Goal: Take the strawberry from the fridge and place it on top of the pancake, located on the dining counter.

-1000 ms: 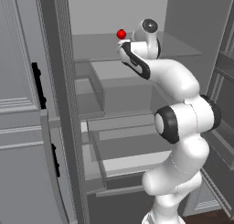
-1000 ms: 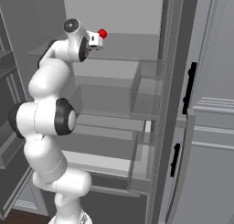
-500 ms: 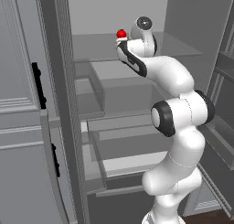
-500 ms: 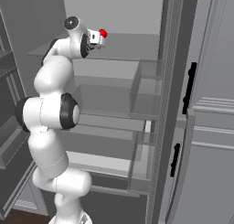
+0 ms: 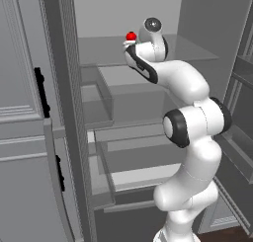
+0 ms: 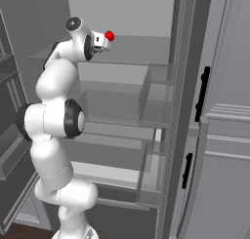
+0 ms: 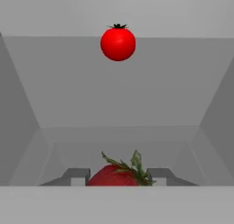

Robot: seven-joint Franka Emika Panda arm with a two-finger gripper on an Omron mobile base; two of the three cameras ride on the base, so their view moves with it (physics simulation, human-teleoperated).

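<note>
Inside the open fridge, on its top shelf, the gripper brackets the strawberry, fingers apparently closing on it though contact cannot be confirmed, short of the round tomato; lift-out and delivery to the pancake remain.

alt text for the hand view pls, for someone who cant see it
A strawberry with green leaves sits at the bottom centre between the gripper fingers, on a pale grey fridge shelf. Farther back on the shelf sits a bright red round tomato with a dark stem.
</note>
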